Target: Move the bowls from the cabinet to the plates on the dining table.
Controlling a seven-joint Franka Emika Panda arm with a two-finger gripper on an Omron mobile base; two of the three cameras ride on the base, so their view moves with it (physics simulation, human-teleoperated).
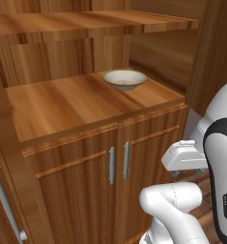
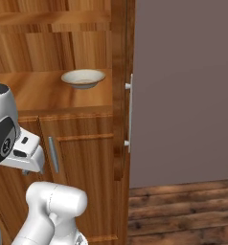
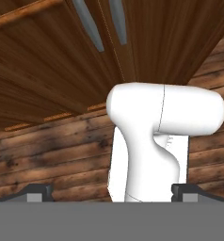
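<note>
A shallow beige bowl (image 1: 125,79) with a brown rim sits at the back right of the cabinet's (image 1: 63,107) open wooden shelf; the right base view shows this bowl (image 2: 83,78) too. My gripper (image 1: 187,171) hangs well below the shelf, in front of the lower right door, pointing down. In the hand view the gripper (image 3: 113,194) is open, its fingertips (image 3: 38,193) far apart with nothing between them. The plates and the dining table are out of view.
Two closed lower doors with grey bar handles (image 1: 111,165) sit under the shelf. An upper shelf (image 1: 87,21) overhangs the bowl. An opened cabinet door (image 2: 120,95) with a handle (image 2: 130,112) stands edge-on at the right, beside a grey wall (image 2: 183,95) and wooden floor (image 2: 183,210).
</note>
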